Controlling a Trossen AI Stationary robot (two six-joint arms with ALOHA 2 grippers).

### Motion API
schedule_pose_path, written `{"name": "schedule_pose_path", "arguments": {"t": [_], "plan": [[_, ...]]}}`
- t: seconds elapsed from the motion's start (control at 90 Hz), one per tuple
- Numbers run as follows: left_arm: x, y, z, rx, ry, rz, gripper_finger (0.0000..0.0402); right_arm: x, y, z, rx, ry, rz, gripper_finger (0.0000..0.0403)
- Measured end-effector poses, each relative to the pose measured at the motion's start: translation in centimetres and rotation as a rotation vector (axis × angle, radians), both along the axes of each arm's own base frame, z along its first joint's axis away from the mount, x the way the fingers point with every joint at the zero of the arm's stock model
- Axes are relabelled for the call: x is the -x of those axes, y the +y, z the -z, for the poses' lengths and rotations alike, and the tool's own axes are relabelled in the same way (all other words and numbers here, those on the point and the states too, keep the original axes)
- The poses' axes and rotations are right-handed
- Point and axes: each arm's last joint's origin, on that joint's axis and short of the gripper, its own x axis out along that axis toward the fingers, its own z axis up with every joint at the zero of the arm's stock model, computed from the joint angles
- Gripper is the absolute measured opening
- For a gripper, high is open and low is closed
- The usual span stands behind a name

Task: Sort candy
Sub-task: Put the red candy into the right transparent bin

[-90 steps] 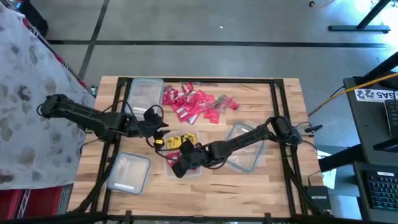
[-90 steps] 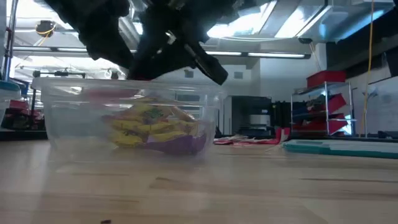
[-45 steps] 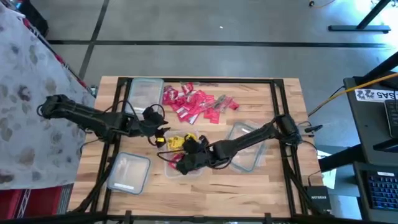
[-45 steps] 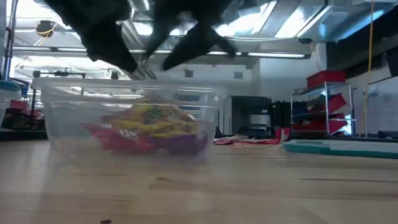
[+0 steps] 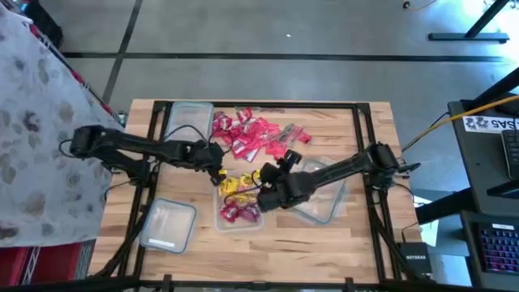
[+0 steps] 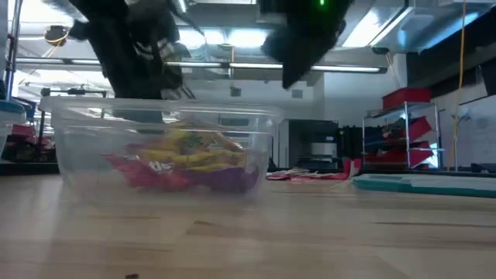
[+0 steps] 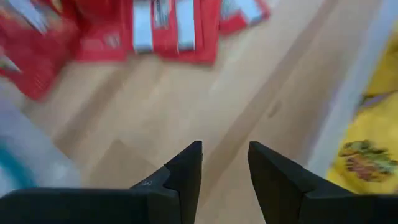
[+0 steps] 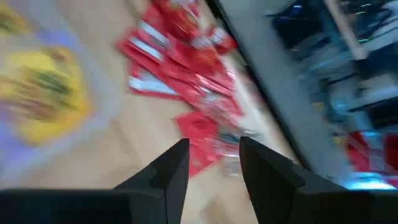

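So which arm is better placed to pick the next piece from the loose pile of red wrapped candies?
Right, probably. The left gripper hovers empty right beside the pile of red wrapped candies, fingers slightly apart. The right gripper is also near and sits at least as close to the pile.

**Lighting and Image Quality**

High view: even overhead light on the desk, soft shadows, moderate sharpness. Low view: bright ceiling lights backlight the arms into silhouettes; the near desk surface is out of focus. Both wrist views show strong motion blur across the candy, though each dark pincer stays crisp.
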Motion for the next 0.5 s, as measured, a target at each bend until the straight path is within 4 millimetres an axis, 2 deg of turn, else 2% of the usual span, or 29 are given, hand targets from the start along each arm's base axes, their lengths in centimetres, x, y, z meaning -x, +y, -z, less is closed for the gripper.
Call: {"name": "schedule_pose_path", "arguments": {"t": [0.133,0.233,0.411,0.5], "plan": [[-1.1,-0.4,0.8,0.142,-0.048,0.016,0.0116,0.7,-1.0,1.3,0.021,0.075,0.02,0.0127],[-2.0,-1.2,0.5,0.221,-0.153,0.019,0.0116,0.9,-1.5,1.7,0.031,0.106,0.028,0.0127],[-3.5,-2.8,-0.8,0.241,-0.355,0.085,0.0116,1.0,-2.3,1.6,0.076,0.18,0.003,0.0127],[-3.8,-2.9,-1.4,0.209,-0.409,0.099,0.0116,0.8,-3.3,1.5,0.106,0.209,0.0,0.0127]]}}
